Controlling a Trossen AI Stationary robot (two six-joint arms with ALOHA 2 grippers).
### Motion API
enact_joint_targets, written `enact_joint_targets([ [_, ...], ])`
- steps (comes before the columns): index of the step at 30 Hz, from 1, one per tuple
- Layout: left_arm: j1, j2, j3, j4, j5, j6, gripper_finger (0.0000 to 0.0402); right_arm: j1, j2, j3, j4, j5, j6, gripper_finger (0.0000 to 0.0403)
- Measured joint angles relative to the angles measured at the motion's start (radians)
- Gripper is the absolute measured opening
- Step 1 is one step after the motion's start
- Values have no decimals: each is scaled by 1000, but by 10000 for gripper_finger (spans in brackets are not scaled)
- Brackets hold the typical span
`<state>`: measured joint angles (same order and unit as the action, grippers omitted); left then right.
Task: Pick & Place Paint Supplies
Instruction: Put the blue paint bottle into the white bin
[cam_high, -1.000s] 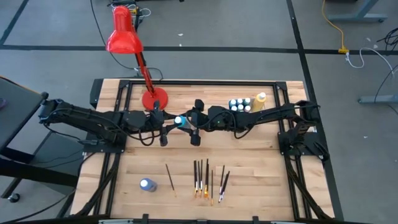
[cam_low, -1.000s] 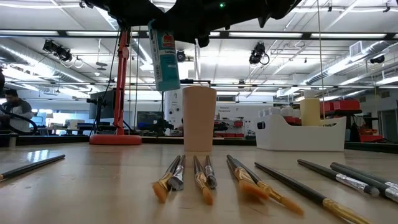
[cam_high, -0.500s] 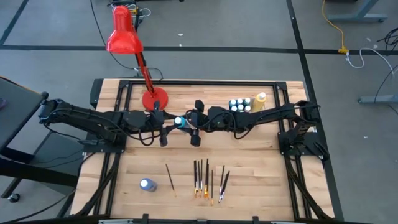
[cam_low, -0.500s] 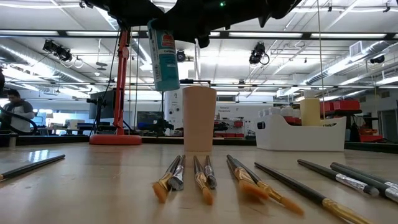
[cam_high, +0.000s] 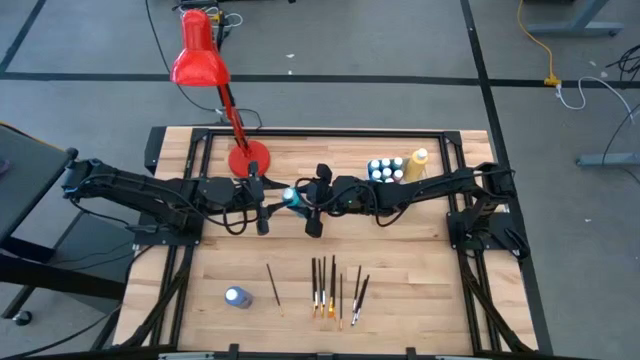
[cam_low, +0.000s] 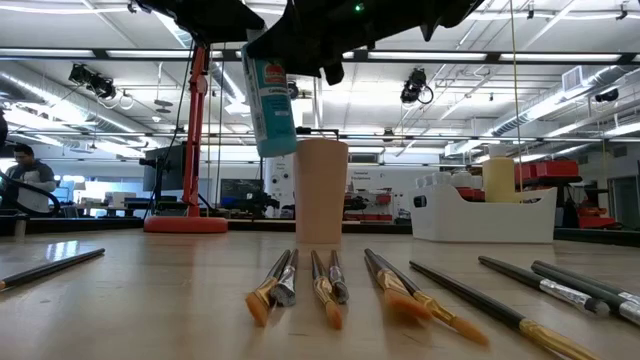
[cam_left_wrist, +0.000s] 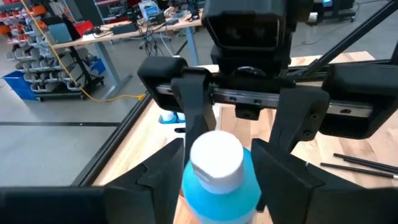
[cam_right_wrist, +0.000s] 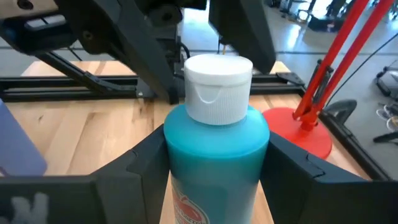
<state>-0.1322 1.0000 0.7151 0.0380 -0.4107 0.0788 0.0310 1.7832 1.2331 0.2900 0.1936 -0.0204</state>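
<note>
A hand-sized blue paint bottle (cam_high: 290, 196) with a white cap (cam_right_wrist: 217, 84) hangs in the air over the middle of the table, between both grippers. In the low view the paint bottle (cam_low: 270, 105) tilts, cap end up, above and in front of the small orange cup (cam_low: 321, 190). Only my right gripper (cam_right_wrist: 217, 162) stands shut around its body; my left gripper has opened. Several dark-handled paintbrushes (cam_high: 335, 285) lie near the table's near edge, and another blue bottle (cam_high: 236, 296) lies to their left. My left gripper has let the bottle go, its two fingers standing apart near the cap, coming level from the table's left; the bottle is lifted clear. My right gripper pinches the bottle's shoulder (cam_right_wrist: 214, 134) between its two fingers, coming from the table's right; the body hangs tilted below.
A white tub (cam_high: 390, 168) with more bottles and a yellow bottle (cam_high: 418, 160) stands at the far right. A red desk lamp (cam_high: 200, 60) rises from its base (cam_high: 248, 158) just beyond the grippers. Bare wood lies between the arms and the brushes.
The paint bottle has shifted slightly toward the table's right and a little down, tipping somewhat more. The right arm has shifted a little; the left arm has kept still.
</note>
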Motion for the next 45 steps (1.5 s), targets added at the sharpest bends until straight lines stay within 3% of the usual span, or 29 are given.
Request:
enact_joint_targets([
  [9,-1,0,0,-3,-23,-28,225,55,-107,0,-157,36,89,201],
  [14,1,0,0,-6,-51,-64,221,113,-246,0,-348,141,117,201],
  [20,0,0,0,-6,-83,-64,220,209,-427,1,-654,498,207,201],
  [25,0,0,0,-6,-75,-64,220,290,-535,-80,-943,859,522,201],
  [29,0,0,0,-3,-75,-64,220,311,-598,-232,-980,1012,719,205],
  [32,0,0,0,-2,-75,-64,220,299,-631,-336,-972,1059,766,206],
  [38,0,0,-1,-2,-75,-66,220,251,-693,-489,-970,1033,899,207],
  [45,0,0,-1,-2,-75,-62,220,184,-744,-613,-970,1056,895,208],
])
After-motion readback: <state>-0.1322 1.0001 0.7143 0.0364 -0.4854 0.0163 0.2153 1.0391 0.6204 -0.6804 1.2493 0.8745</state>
